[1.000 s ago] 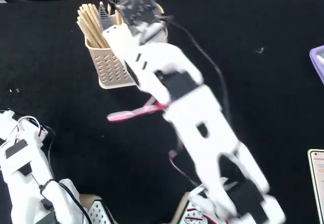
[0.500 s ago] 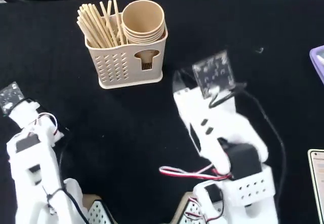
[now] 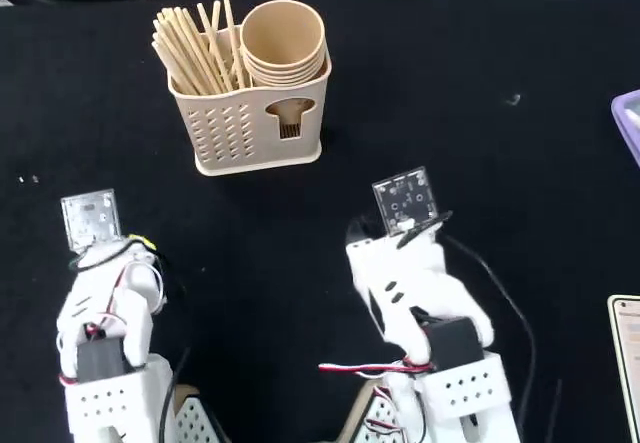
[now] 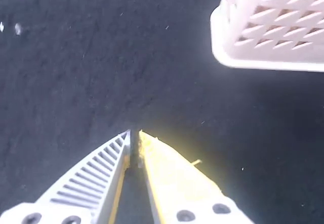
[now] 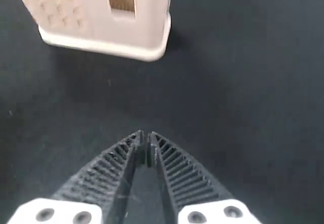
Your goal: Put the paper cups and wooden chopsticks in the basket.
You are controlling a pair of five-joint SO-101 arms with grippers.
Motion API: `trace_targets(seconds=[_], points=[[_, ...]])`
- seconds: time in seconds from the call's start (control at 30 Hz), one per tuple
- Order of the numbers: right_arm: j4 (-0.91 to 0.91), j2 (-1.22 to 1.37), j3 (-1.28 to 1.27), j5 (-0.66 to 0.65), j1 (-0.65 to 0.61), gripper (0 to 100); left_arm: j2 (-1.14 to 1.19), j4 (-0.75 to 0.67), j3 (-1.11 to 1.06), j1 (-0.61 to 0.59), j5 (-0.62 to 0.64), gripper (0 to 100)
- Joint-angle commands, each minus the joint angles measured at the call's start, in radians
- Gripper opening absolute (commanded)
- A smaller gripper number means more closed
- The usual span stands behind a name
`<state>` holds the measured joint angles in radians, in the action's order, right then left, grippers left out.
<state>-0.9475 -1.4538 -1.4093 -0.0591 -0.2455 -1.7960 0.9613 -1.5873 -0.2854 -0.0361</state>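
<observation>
Black desk (image 3: 480, 143): basket (image 3: 255, 123) near its far edge holds paper cups (image 3: 284, 35) and wooden chopsticks (image 3: 190, 43); left gripper (image 4: 134, 135) and right gripper (image 5: 147, 135) both pressed together, gripping nothing.

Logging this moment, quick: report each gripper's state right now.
Left gripper: closed, holding nothing.
Right gripper: closed, holding nothing.
</observation>
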Motion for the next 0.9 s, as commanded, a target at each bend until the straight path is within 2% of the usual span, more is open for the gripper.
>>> trace_targets(seconds=[0.0,0.27,0.47,0.6,0.7,0.8,0.87], points=[[0.000,-0.016,-0.053,0.026,0.015,1.1,-0.011,-0.005,0.002,0.031,-0.051,3],[0.230,-0.013,-0.288,0.023,0.015,1.2,-0.028,-0.021,-0.039,0.134,-0.149,3],[0.101,-0.050,-0.278,0.028,0.094,1.2,-0.028,-0.021,-0.113,0.209,-0.261,3],[0.020,-0.127,-0.286,0.029,0.224,1.2,-0.028,0.005,-0.113,0.249,-0.361,3],[-0.124,-0.185,-0.286,0.029,0.302,1.2,-0.028,0.072,-0.113,0.249,-0.417,3],[-0.269,-0.255,-0.280,0.025,0.345,1.2,-0.028,0.178,-0.111,0.246,-0.382,3],[-0.278,-0.303,-0.285,0.026,0.354,1.2,-0.028,0.195,-0.111,0.246,-0.285,3]])
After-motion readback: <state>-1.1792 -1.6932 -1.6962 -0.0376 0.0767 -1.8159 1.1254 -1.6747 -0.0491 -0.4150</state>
